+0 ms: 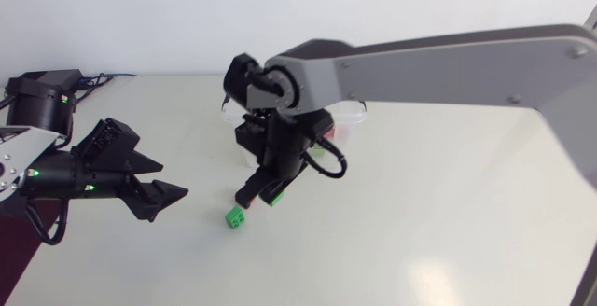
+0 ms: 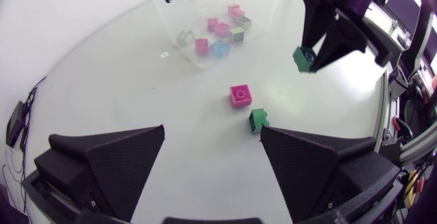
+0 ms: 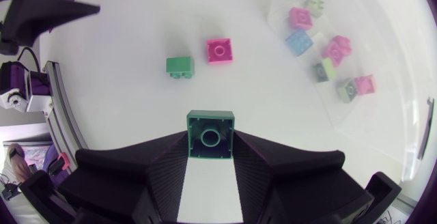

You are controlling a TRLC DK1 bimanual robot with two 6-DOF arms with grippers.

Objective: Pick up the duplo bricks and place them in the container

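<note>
A plain white surface (image 1: pixel 448 213) spreads wide under soft, even light, with only faint shadows.

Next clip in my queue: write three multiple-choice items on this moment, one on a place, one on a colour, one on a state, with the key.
1. The loose green brick lies: A) in the container; B) on the table beside a pink brick; C) stacked on a pink brick.
2. The held brick in the right gripper is: A) blue; B) pink; C) green.
3. The left gripper is: A) open, empty; B) shut on a pink brick; C) shut on the container's rim.
Key: 1 B, it sits on bare table next to the pink brick. 2 C, green shows between its fingers. 3 A, its fingers stand wide apart around nothing.
</note>
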